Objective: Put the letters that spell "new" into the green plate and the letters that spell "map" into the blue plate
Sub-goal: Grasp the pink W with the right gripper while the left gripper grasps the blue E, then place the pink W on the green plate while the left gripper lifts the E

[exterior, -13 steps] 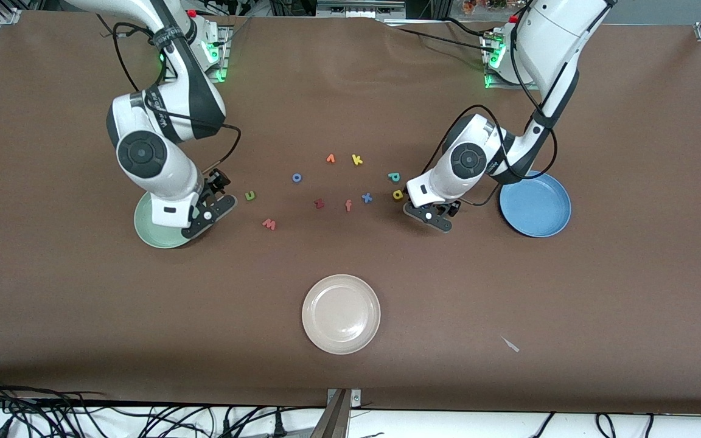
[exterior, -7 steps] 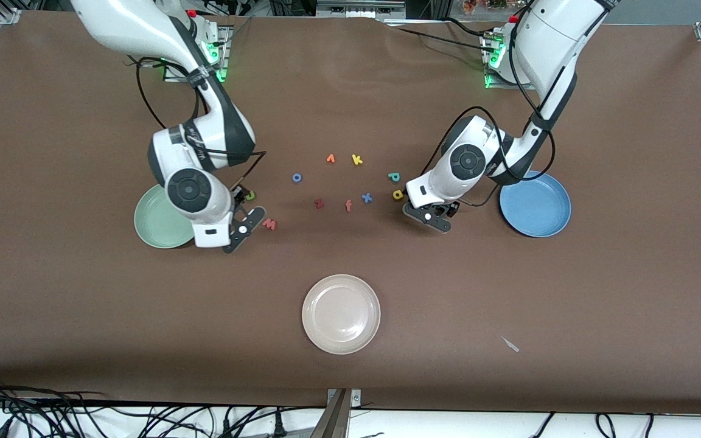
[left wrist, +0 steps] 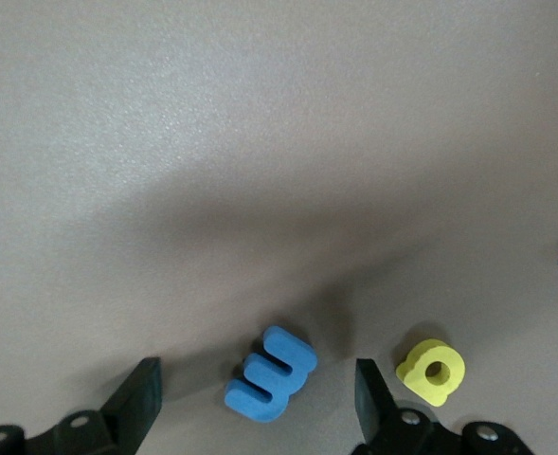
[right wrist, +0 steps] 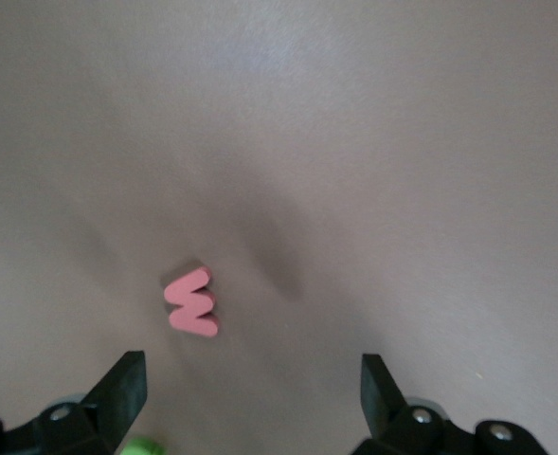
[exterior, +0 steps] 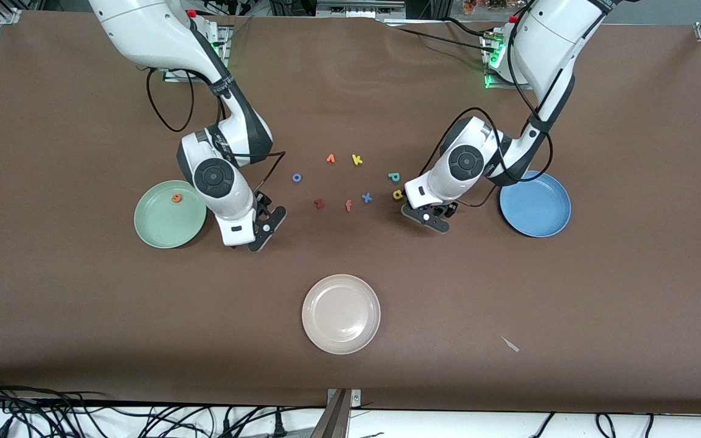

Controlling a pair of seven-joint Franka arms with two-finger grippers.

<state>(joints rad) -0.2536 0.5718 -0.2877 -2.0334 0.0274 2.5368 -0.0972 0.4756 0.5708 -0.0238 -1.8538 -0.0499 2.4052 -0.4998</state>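
The green plate [exterior: 157,228] lies toward the right arm's end of the table with the orange e [exterior: 176,198] in it. Beside it my right gripper [exterior: 263,226] hangs open over the table. In the right wrist view the salmon w [right wrist: 192,301] lies just ahead of the open right gripper [right wrist: 250,389], and the green n [right wrist: 144,445] is by one finger. My left gripper [exterior: 428,218] is low beside the blue plate [exterior: 535,204]. Its open left gripper [left wrist: 258,398] straddles the blue m [left wrist: 271,373] without touching it. The yellow a [left wrist: 431,371] lies just outside one finger. The teal p [exterior: 394,177] is close by.
Other letters lie between the two arms: a blue o [exterior: 297,177], an orange one [exterior: 330,159], yellow k [exterior: 357,160], dark red z [exterior: 319,204], orange-red f [exterior: 348,205] and blue x [exterior: 367,198]. A cream-white plate [exterior: 341,314] sits nearer the front camera.
My right arm has swung from over the green plate toward the table's middle, uncovering the orange e in the plate and covering the w and n. The left arm has hardly moved.
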